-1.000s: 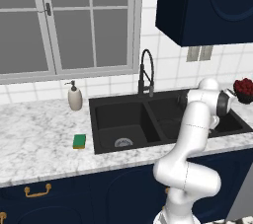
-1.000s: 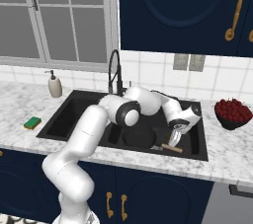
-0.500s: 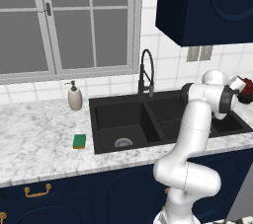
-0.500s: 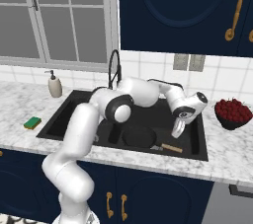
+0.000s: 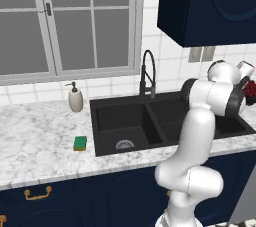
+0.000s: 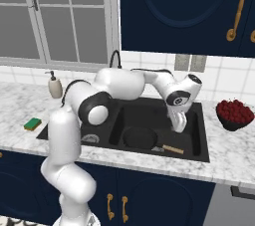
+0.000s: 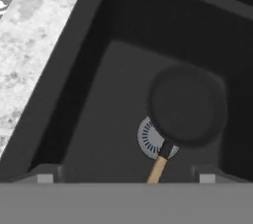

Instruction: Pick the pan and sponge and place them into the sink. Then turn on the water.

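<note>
Marble counter (image 5: 40, 141) holds sponge (image 5: 80, 143); hand view shows pan (image 7: 187, 105).

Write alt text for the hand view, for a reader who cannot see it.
Looking down into a black sink basin, a round black pan lies on the floor, partly covering the round metal drain, its wooden handle pointing toward the camera. The jaws stand open, both tips apart at the bottom edge. Marble counter runs along the left.

Tool (image 6: 178, 128) risen from pan (image 6: 141, 137), jaws spread wider.
</note>
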